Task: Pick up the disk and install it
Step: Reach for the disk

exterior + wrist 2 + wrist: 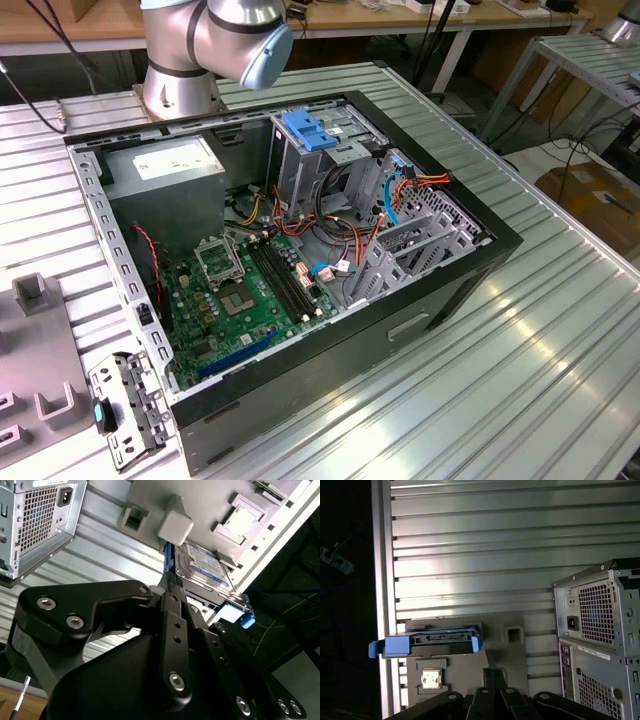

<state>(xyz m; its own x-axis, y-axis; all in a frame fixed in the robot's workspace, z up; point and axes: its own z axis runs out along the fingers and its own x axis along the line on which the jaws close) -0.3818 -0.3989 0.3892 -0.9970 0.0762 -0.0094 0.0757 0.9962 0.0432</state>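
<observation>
The claw point(493, 676) is hovering near the disk point(437, 639), its jaws fully shut; squaring to its sides is looking wise.

Here's the arm point(215, 35) in the exterior view, up at the far edge toward that view's left. Its silver base point(172, 88) stands upright like a short column. On top sits a thick silver joint with a pale blue cap point(268, 55) facing the exterior view's right. Above that joint the arm runs out past the frame. Over to the second wrist view, and there's the gripper point(171, 597): matte black, with a broad body close to the camera and hinged bars studded with silver screws reaching away from it. In the first wrist view the gripper point(493, 680) comes in along one edge, four rounded knuckles side by side, the bars narrowing toward the middle.
</observation>
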